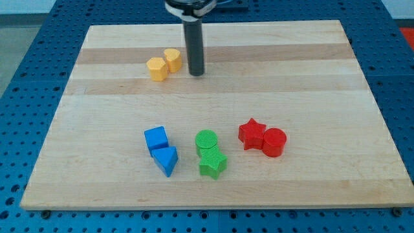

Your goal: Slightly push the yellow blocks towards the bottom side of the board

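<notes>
Two yellow blocks lie side by side near the view's top, left of centre: a yellow hexagon-like block [157, 68] and a second yellow block [173, 59] touching it on its upper right. My dark rod comes down from the view's top, and my tip [196, 74] rests on the board just right of the yellow pair, a small gap away from the nearer one.
A blue cube [156, 138] and blue triangle [166, 160] sit at lower left of centre. A green cylinder [207, 142] and green star [212, 164] sit at lower centre. A red star [251, 134] and red cylinder [274, 142] sit to their right. The wooden board [323, 77] lies on a blue perforated table.
</notes>
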